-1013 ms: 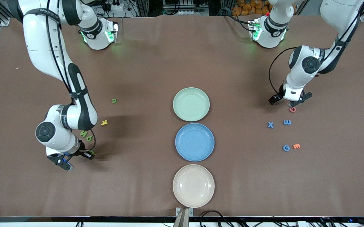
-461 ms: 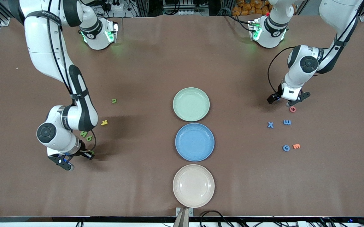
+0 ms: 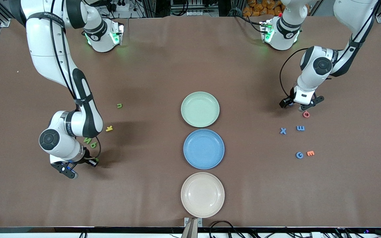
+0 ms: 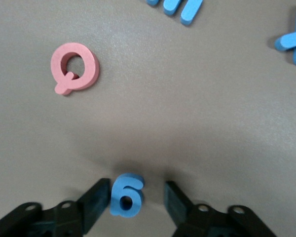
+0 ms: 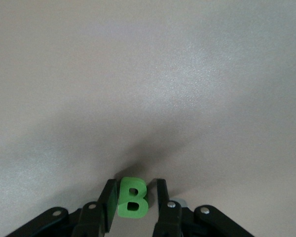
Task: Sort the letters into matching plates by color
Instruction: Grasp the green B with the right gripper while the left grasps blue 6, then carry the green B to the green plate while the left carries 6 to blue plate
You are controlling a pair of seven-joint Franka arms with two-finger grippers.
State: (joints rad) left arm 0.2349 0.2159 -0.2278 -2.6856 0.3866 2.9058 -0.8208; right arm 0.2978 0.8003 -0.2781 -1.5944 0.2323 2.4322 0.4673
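Observation:
The green plate, blue plate and cream plate lie in a row at mid-table, all bare. My left gripper is low over the table beside a pink Q. It stands open around a blue 6; one finger touches it and the other stands apart. My right gripper is down at the right arm's end, open around a green B with a narrow gap at one finger. Both letters are mostly hidden under the hands in the front view.
Near the left gripper lie a blue X, another blue letter, a blue G and an orange E. By the right arm lie two green letters, a yellow k and a green u.
The left gripper's jaws have narrowed from wide open around the blue 6, and its hand shifted slightly away from the Q. The right gripper's jaws have narrowed around the B.

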